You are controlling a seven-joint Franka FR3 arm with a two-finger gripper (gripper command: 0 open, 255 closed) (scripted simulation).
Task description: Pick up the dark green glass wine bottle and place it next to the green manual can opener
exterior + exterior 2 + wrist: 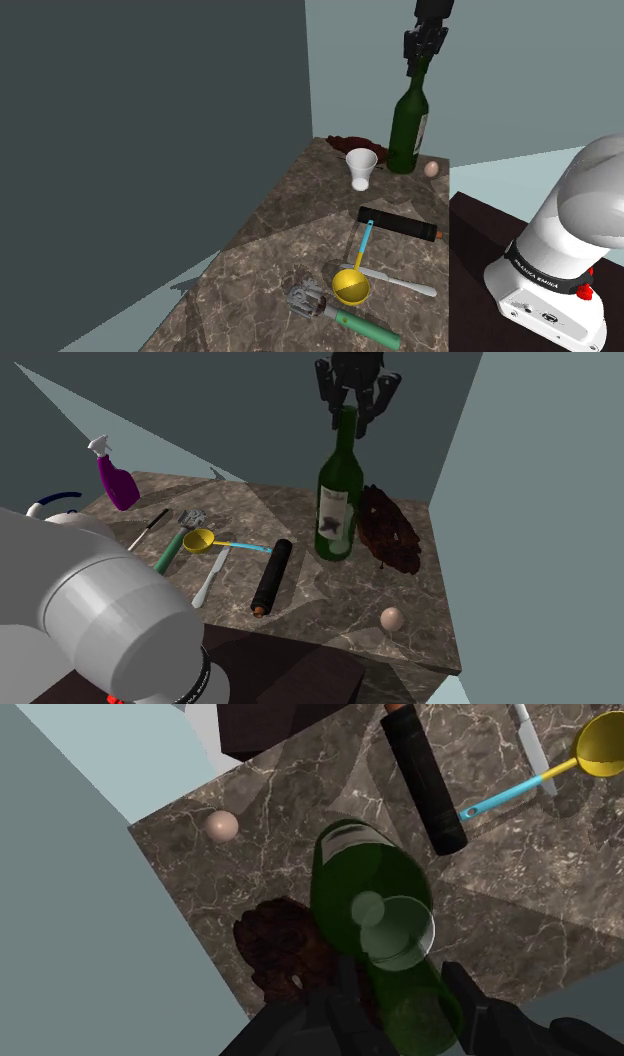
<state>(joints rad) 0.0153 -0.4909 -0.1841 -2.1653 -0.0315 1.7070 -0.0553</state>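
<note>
The dark green wine bottle (405, 125) (340, 502) (355, 869) stands upright at the far end of the marble counter (300, 230). Its white label shows in the second exterior view. My black gripper (420, 60) (355, 414) (400, 979) hovers right over the bottle's mouth. The fingers are open, one on each side of the neck's top and not clasping it. The green-handled can opener (362, 326) (168, 552) lies at the counter's near end in the shoulder view, its metal head beside a yellow scoop (350, 286) (198, 540) (605, 744).
A white cup (362, 168), a small egg (431, 169) (392, 618) (221, 826) and a dark red lump (390, 530) (275, 944) flank the bottle. A black cylinder (400, 222) (271, 575) (425, 779) and a knife (400, 281) lie mid-counter. A purple spray bottle (118, 482) stands at the far corner.
</note>
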